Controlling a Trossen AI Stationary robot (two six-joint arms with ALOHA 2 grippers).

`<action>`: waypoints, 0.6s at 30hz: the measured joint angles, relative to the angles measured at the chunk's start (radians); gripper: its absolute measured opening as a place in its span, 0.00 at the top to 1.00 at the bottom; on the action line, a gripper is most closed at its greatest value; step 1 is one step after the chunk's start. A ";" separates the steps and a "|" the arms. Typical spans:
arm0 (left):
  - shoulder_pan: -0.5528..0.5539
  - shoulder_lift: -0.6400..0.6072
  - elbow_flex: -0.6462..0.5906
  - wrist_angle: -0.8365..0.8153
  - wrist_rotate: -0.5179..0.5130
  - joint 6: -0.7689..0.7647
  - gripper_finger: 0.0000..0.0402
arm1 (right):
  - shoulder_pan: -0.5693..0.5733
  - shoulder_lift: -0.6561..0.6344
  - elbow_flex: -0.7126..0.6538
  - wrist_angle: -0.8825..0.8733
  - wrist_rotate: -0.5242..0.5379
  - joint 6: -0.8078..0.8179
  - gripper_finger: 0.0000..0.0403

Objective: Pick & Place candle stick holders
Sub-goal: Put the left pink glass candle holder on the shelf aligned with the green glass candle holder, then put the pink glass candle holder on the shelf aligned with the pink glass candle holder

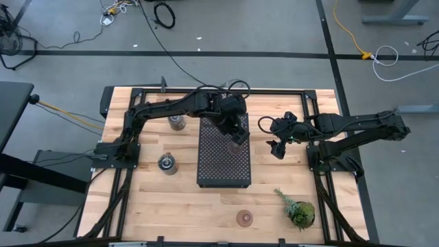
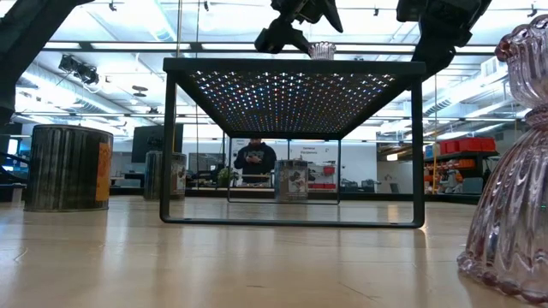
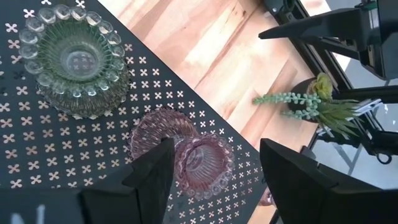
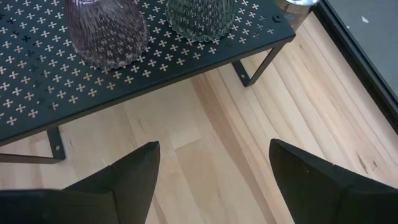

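The black perforated tray (image 1: 223,161) stands on legs at the table's middle. A pale green glass holder (image 3: 74,59) and a pinkish holder (image 3: 186,152) stand on their bases at the tray's far right corner. My left gripper (image 1: 235,134) (image 3: 214,149) is open just above the pinkish holder, one finger on each side of its cup; I see no touch. My right gripper (image 1: 278,145) (image 4: 214,146) is open and empty over bare wood, right of the tray. Two metal cans (image 1: 177,122) (image 1: 167,163) stand left of the tray. Another pinkish holder (image 1: 244,218) stands near the front edge.
A leafy green plant sprig (image 1: 298,209) lies at the front right of the table. The low view shows open space under the tray (image 2: 291,145), between its legs. Black frame rails run along the table's left and right sides. A person stands far off in the room behind.
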 joint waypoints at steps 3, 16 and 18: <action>0.004 0.000 0.000 0.000 -0.018 0.018 0.41 | 0.000 0.000 0.000 0.000 0.000 0.001 0.25; 0.005 -0.001 0.055 -0.025 -0.009 0.018 0.41 | 0.000 0.000 0.000 0.010 -0.011 0.010 0.25; 0.005 -0.001 0.098 -0.051 -0.019 0.017 0.41 | 0.000 0.000 0.000 0.017 -0.026 0.025 0.25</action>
